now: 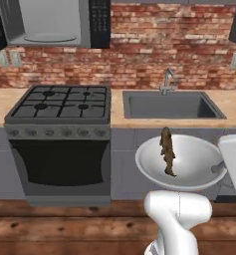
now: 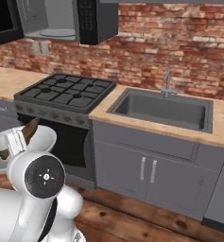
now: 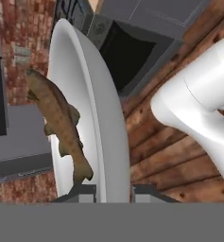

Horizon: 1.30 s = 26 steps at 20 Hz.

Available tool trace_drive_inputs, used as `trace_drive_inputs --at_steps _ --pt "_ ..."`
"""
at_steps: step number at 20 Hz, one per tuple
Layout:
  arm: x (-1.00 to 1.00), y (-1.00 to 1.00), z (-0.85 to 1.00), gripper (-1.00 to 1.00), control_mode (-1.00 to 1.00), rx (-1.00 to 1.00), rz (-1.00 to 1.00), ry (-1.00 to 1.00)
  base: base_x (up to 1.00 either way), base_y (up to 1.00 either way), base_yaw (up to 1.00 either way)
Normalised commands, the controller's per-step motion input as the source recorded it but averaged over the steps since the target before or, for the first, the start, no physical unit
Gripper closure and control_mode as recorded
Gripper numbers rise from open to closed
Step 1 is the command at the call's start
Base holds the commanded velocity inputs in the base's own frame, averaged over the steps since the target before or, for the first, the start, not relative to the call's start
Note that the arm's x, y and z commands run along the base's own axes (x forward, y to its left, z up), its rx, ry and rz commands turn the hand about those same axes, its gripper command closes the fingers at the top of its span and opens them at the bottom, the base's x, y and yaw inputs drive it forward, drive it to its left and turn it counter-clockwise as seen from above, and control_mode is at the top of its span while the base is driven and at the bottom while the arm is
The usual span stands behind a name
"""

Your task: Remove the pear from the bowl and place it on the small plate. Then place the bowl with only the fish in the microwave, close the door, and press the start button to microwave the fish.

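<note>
My gripper (image 3: 113, 194) is shut on the rim of the wide white bowl (image 3: 97, 104), which it holds in the air in front of the lower cabinets. The brown fish (image 3: 56, 118) lies inside the bowl. From the left base view the bowl (image 1: 189, 162) hangs below the sink with the fish (image 1: 167, 152) across it, and the gripper (image 1: 220, 168) is at its right rim. The microwave (image 1: 50, 22) is up at the left, its door (image 2: 2, 19) swung open and the grey interior showing. The pear and the small plate are out of view.
A black gas stove (image 1: 59, 104) with an oven beneath stands under the microwave. To its right the wooden counter holds a grey sink (image 1: 169, 105) with a faucet (image 1: 167, 79). Grey cabinets (image 2: 146, 175) and a wooden floor (image 1: 64, 224) lie below.
</note>
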Motion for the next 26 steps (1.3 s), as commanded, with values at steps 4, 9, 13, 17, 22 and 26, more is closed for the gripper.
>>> trace_drive_inputs --at_steps 4,9,13,17,22,26 --pt "0.0 0.0 0.0 1.0 1.0 0.0 0.0 0.0 1.0 1.0 -0.2" --pt "0.0 0.0 0.0 1.0 1.0 0.0 0.0 0.0 0.99 0.85 -0.22" --pt "0.0 0.0 0.0 1.0 1.0 0.0 0.0 0.0 0.83 0.67 -0.23" --pt "0.0 0.0 0.0 1.0 1.0 0.0 0.0 0.0 0.59 0.48 -0.26" --pt "0.0 0.0 0.0 1.0 1.0 0.0 0.0 0.0 0.59 0.56 -0.27" --pt "0.0 0.0 0.0 1.0 1.0 0.0 0.0 0.0 0.65 0.47 -0.24"
